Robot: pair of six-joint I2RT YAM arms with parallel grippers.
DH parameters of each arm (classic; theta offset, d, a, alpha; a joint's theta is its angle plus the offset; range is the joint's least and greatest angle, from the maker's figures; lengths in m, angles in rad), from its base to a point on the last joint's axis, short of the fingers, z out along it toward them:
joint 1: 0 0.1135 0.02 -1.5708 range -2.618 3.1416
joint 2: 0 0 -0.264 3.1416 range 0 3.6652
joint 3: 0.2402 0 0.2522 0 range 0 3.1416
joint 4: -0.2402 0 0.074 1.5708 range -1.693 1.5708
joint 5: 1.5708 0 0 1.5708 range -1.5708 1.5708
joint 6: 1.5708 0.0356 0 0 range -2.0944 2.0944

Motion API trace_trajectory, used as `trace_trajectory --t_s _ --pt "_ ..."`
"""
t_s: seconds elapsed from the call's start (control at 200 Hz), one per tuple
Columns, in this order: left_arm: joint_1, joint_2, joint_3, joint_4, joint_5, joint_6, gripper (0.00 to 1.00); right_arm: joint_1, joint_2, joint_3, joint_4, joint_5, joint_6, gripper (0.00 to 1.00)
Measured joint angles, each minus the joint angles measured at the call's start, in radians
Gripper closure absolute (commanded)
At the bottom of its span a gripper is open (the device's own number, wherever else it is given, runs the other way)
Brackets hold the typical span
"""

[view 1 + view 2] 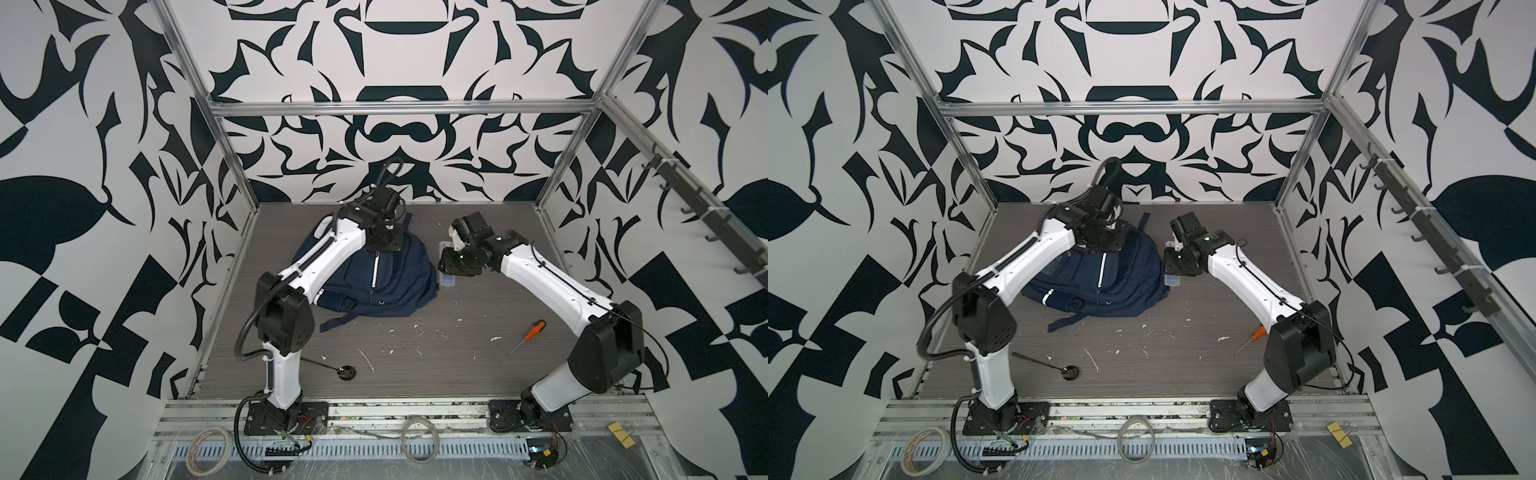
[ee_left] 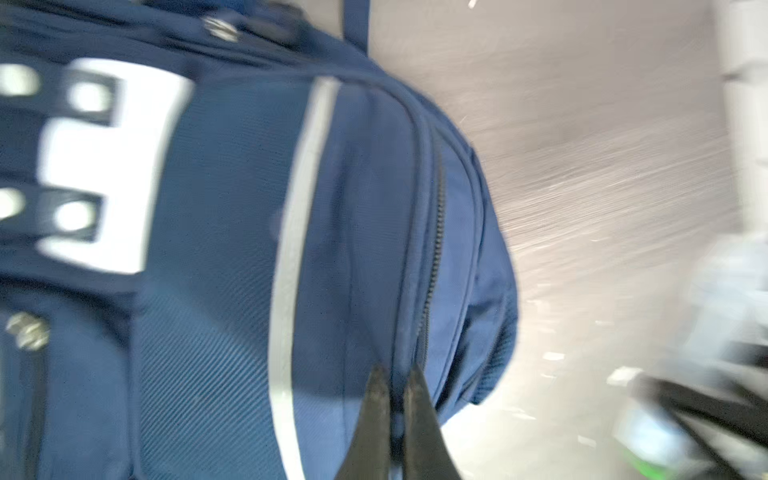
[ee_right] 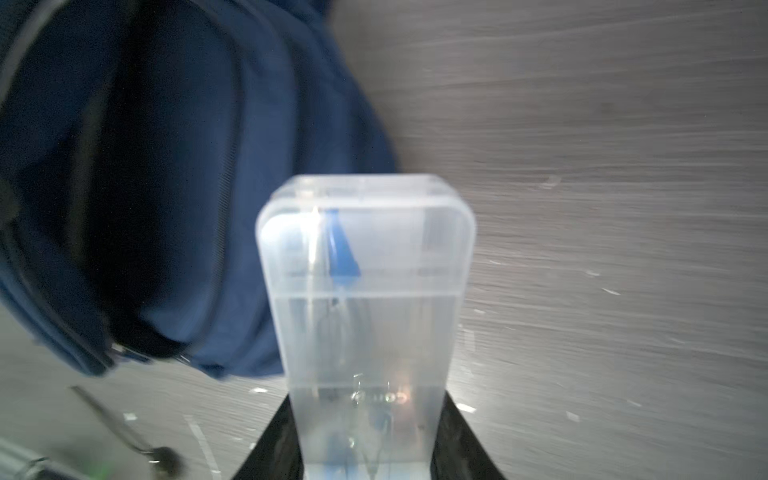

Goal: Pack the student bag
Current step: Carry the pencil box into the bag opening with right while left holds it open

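Note:
The student bag [image 1: 386, 282] [image 1: 1125, 274], navy blue with white stripes, lies flat at the middle back of the table. My left gripper [image 2: 395, 372] hangs over its far end, shut, with its tips pinching the bag's zip line [image 2: 432, 257]; the wrist hides the gripper in both top views. Just right of the bag my right gripper [image 3: 368, 415] is shut on a clear plastic box [image 3: 365, 291] [image 1: 448, 280] with blue items inside. The box points towards the bag's side [image 3: 166, 166].
An orange-handled screwdriver [image 1: 528, 336] [image 1: 1250, 338] lies on the table at the front right. A black spoon [image 1: 343, 369] [image 1: 1067, 371] lies at the front left. White scraps dot the wood-grain table [image 1: 415, 365]. Metal frame posts stand at the back corners.

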Motion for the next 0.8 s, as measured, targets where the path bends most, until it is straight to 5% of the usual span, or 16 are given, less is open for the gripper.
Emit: trace_trajectory --t_s 0.475,0.675,0.8 --pt "0.044 -0.102 -0.140 0.147 0.278 -0.183 1.00 0.120 0.192 0.066 0.294 -0.193 0.279 1.00" --pt "0.058 -0.102 -0.154 0.203 0.325 -0.253 1.00 0.117 0.246 0.053 0.397 -0.222 0.363 1.00" --pt "0.064 -0.102 -0.167 0.220 0.325 -0.276 1.00 0.116 0.281 0.052 0.450 -0.257 0.378 0.91"
